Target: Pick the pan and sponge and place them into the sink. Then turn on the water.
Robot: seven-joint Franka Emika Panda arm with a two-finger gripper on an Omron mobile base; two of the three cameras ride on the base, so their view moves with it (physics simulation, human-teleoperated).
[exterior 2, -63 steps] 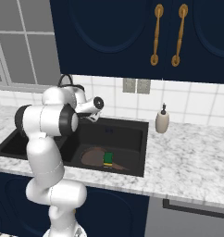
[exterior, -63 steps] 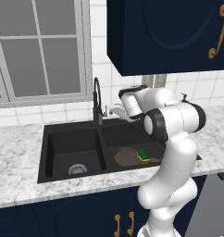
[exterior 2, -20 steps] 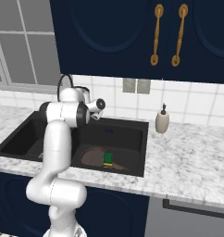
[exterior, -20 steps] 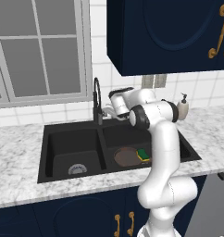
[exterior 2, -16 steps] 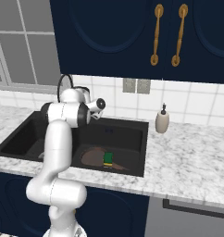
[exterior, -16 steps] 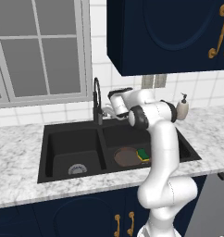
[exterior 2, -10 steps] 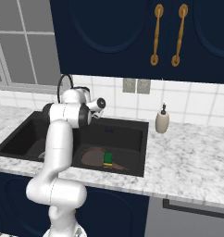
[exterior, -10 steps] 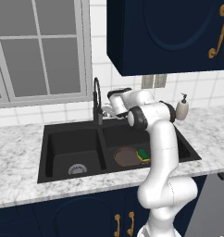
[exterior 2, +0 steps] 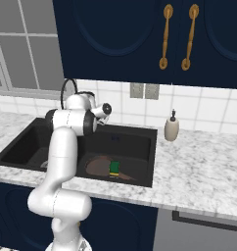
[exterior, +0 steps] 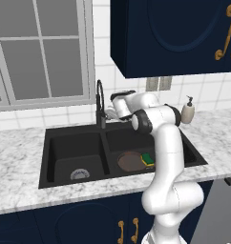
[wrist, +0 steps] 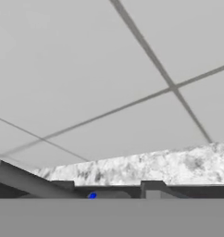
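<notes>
In the sink's [exterior: 50,162] right basin lie the pan [exterior: 131,161] and, touching its right edge, the sponge [exterior: 147,158]. The pincer [exterior: 108,112] sits at the faucet [exterior: 100,102]; its opening cannot be told.

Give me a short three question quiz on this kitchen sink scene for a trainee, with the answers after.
1. True or false: the pan lies in the right basin of the sink.
2. What touches the pan: A the sponge, B the soap bottle, C a cup?
3. Fill in: the claw is beside the ____.

Key: 1 true. 2 A. 3 faucet.
</notes>
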